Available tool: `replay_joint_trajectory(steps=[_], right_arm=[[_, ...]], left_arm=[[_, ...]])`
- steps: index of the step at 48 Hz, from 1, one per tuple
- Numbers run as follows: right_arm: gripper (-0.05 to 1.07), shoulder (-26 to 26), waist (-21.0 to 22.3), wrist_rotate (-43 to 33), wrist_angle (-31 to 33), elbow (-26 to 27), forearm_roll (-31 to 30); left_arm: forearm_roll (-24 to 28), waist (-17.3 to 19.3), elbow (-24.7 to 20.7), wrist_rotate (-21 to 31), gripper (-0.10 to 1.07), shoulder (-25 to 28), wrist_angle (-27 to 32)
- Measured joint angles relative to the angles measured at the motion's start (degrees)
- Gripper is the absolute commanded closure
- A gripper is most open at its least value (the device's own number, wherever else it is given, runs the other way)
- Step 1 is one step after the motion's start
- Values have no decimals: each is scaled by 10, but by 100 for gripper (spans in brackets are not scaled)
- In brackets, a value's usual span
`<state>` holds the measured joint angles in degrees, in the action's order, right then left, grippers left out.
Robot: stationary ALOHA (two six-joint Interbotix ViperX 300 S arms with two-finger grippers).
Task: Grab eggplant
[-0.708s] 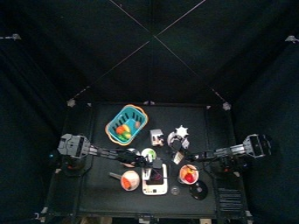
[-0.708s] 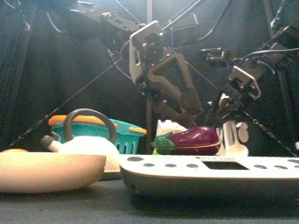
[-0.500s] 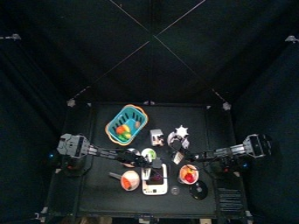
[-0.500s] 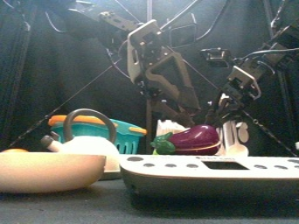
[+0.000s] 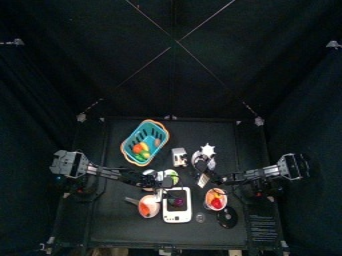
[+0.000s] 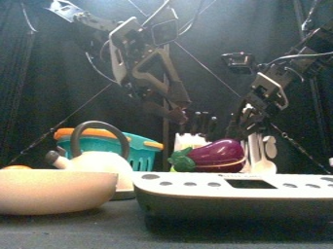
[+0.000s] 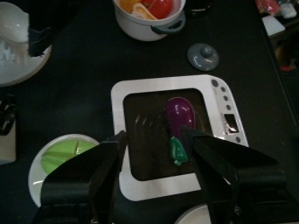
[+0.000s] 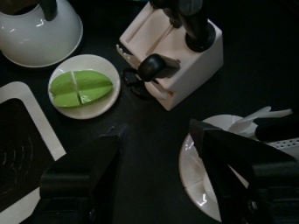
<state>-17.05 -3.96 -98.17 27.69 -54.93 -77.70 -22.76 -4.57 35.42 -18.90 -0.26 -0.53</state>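
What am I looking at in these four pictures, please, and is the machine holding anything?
This is a robot with two black arms at a small black table. Each arm ends in a gripper with two jaws. One picture looks straight down from high above. One looks level across the table from its front edge. The other two come from cameras on the arms' wrists.

On the table are a purple eggplant with a green stem, lying on a flat white cooktop, a white kettle, a teal basket, a white knife block and a plate of green slices.

The left gripper hangs open over the cooktop, close to the eggplant. The right gripper is open too. Nothing is held.
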Motion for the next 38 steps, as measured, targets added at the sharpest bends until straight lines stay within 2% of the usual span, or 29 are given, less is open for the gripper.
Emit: replay_joint_trajectory(steps=[13,27,38], right_arm=[[12,-10,-23,0,0,-1,47],[12,-34,-67,0,0,13,105],[12,-55,-94,0,1,36,151]], left_arm=[[1,1,68,-4,10,-51,-62],[14,17,110,-4,10,-130,-70],[8,15,183,-1,10,-199,-76]])
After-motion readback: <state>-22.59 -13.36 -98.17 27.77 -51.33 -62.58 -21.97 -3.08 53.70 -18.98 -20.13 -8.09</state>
